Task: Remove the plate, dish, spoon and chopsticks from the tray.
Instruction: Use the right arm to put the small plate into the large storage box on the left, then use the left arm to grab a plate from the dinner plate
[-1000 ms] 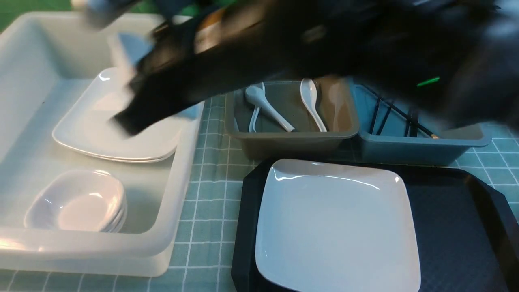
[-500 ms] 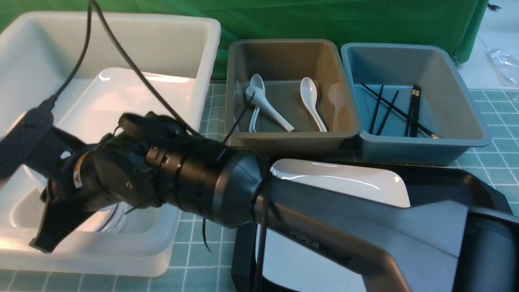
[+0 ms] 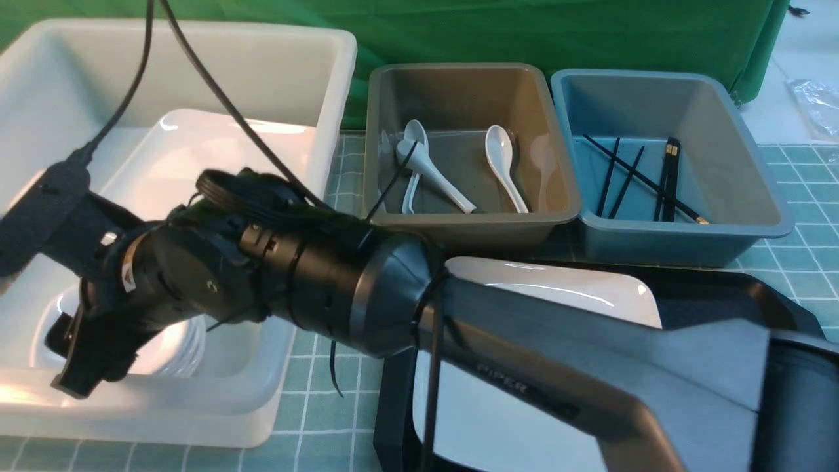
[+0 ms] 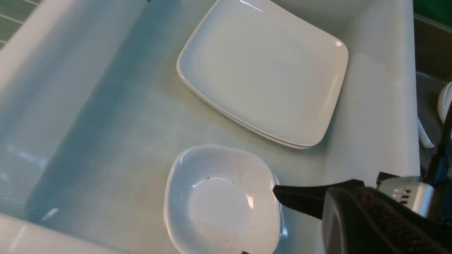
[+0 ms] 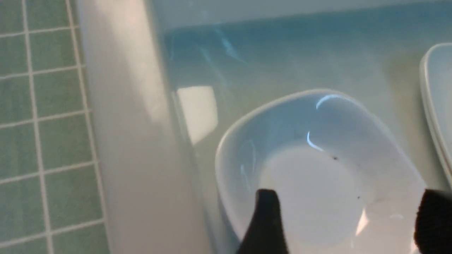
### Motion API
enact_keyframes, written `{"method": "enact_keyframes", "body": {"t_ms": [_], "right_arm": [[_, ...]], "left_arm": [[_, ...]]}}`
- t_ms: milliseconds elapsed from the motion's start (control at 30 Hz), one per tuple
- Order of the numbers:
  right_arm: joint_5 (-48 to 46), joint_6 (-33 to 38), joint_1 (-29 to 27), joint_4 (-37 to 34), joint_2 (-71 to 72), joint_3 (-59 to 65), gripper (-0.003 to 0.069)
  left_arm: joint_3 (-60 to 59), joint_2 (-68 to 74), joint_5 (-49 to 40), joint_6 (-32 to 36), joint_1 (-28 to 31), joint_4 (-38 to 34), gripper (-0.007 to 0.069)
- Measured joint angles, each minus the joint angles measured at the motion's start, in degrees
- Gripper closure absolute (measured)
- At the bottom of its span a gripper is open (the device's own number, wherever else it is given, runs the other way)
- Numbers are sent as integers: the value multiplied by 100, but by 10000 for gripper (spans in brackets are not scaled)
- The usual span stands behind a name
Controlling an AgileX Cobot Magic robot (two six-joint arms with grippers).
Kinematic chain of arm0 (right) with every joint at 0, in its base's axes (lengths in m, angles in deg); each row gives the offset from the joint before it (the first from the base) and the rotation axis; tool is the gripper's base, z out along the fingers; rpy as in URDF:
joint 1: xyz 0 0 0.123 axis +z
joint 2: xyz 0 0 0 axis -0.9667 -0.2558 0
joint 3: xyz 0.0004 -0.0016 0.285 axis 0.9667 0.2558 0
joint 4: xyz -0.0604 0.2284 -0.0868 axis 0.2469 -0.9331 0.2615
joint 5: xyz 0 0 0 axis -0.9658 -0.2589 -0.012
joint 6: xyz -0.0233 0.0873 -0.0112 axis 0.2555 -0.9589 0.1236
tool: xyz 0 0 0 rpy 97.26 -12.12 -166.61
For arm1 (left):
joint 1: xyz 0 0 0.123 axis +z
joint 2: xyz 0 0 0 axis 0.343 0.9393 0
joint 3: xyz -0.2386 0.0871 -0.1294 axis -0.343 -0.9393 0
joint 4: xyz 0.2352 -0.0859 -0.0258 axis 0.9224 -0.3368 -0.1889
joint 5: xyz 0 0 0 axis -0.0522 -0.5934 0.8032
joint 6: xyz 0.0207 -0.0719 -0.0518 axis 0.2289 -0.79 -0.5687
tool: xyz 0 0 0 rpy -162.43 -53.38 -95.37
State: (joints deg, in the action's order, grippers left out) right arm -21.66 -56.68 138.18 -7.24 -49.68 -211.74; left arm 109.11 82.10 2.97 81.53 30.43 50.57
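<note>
Right fingers (image 5: 266,218) have just sprung wide apart. Half a second back they were pinched together low in the white tub (image 3: 262,46). They hold nothing now: the dish (image 5: 317,158) sits under the gap, nested on the stack of small dishes at the tub's near end. So the dish drop looks done.

Left fingers are out of frame and closed. Can't tell if they carry anything. That wrist is just looking down into the tub.

What's left:
- The plate (image 3: 557,288) is still on the tray (image 3: 714,295), at its left end, with its middle and near right hidden under the right arm.
- Spoons (image 3: 505,164) are in the grey tub (image 3: 459,92) and chopsticks (image 3: 629,170) in the blue tub (image 3: 721,118), both just past the tray.
- The arm covers much of the tray floor, so I can't confirm it from here. A second ago the floor right of the plate showed nothing on it.

Probably only the plate remains. The right arm has to back out of the tub first. The plate likely goes on the square plates (image 4: 265,70) at the tub's far end. It's glossy with a low rim and lies flat, so expect an awkward pinch.
</note>
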Motion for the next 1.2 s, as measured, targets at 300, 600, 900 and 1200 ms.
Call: {"method": "enact_keyframes", "body": {"t_ms": [300,600,900,1200], "right_arm": [[-2476,-953,-434,1372,1344,5,473],[-3517,-1624,-2737,1847,3292,1227,633],[-2612,-1989,-4786,1013,4733,4682,630],[-266,-1994,-5180,-681,4457,7369,243]], "left_arm": [[0,73,0,482,-172,-465,613],[0,1019,6,1039,-2193,-767,613],[0,2443,218,632,-4417,-311,613],[0,3417,286,494,-4919,-476,613]]}}
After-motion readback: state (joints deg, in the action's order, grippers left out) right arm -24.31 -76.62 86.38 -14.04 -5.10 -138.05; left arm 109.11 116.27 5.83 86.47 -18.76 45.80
